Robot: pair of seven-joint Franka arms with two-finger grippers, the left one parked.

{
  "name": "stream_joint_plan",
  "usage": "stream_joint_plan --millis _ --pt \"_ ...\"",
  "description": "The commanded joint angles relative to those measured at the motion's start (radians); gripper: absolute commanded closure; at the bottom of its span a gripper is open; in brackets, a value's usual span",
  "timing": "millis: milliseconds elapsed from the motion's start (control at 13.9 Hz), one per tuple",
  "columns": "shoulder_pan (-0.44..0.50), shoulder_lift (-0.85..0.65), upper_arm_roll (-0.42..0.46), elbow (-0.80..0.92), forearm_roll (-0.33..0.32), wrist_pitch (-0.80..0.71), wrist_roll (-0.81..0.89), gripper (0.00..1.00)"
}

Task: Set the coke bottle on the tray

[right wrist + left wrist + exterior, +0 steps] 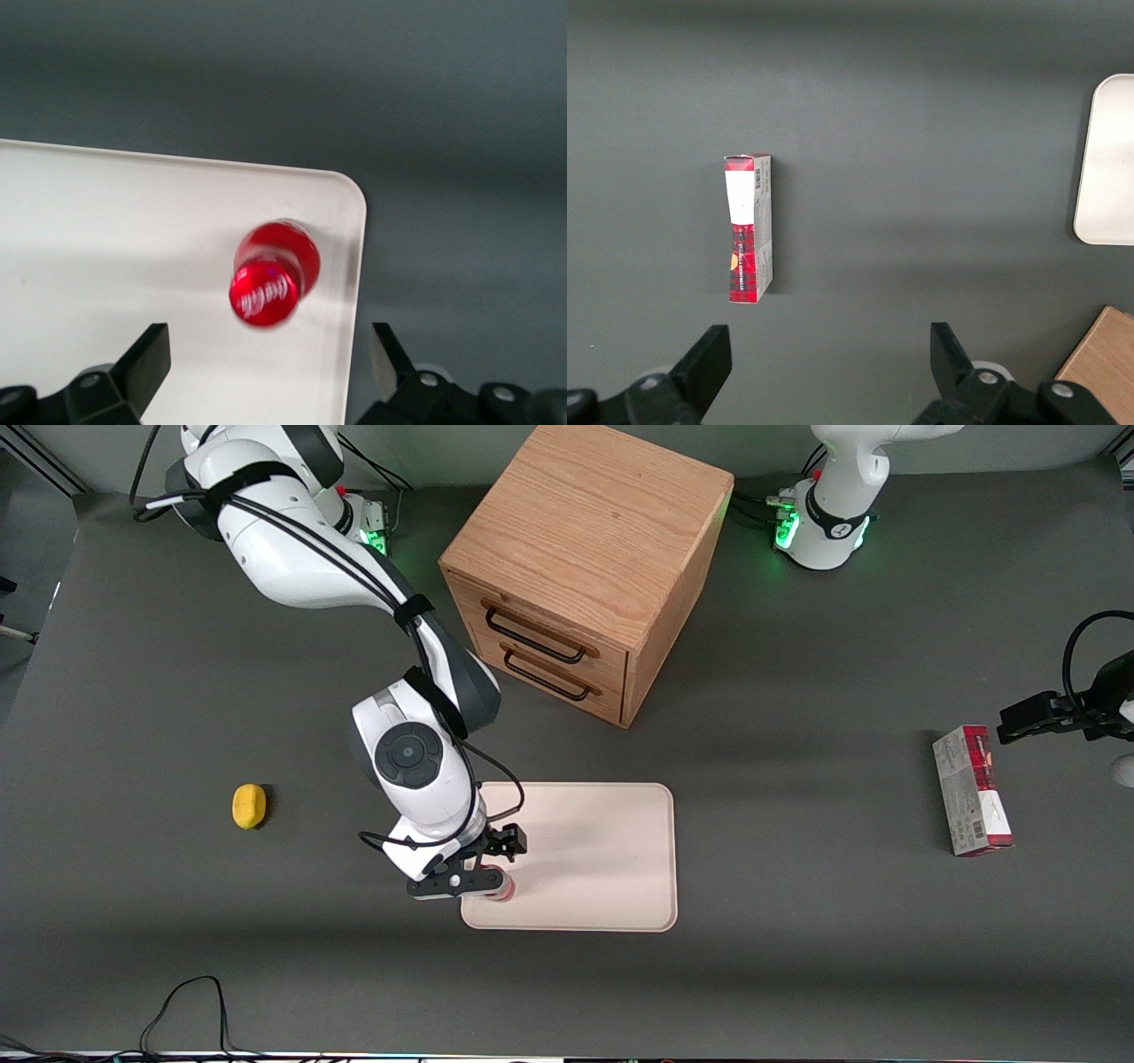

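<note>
Right arm reaches out from base, elbow bent, forearm angled down toward front camera. Wrist points straight down. Gripper (pixel 490 879) hangs low above table, at near corner of workspace centre. Fingers (pixel 146 363) spread wide apart, nothing clamped between them. Black cable loops from wrist along forearm.

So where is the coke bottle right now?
The coke bottle stands upright on the tray, in its corner nearest the front camera at the working arm's end, under the open gripper.
</note>
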Motion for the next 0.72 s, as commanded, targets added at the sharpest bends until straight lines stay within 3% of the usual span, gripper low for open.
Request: stream_joint_plan --millis 0,431,646 --pt "0.001 -0.128 0.013 -0.013 -0.019 -0.144 0.02 0.0" --pt "0.011 -0.383 0.016 -0.028 -0.011 -0.463 0.009 0.0" --pt "-0.056 -0.519 -0.001 -0.132 0.072 -0.523 -0.001 0.0"
